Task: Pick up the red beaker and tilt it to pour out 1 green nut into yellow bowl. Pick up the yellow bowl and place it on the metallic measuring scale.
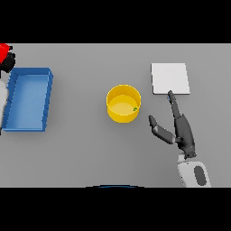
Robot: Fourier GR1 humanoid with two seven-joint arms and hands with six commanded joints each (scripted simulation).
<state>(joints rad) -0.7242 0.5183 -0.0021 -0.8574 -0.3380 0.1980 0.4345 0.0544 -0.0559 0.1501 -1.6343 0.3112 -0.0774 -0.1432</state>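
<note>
The yellow bowl (123,103) stands upright in the middle of the grey table with one small green nut (135,108) inside near its right wall. The metallic scale (169,78) is a flat pale square plate to the bowl's upper right. My right hand (179,128) is open, fingers straight toward the scale's near edge and thumb spread toward the bowl, a little apart from both. At the far left edge, my left hand (8,60) is shut on the red beaker (3,51), which is mostly cut off by the view's edge.
A blue rectangular bin (28,98) lies at the left of the table, just below and to the right of the beaker. Bare grey table lies between the bin and the bowl.
</note>
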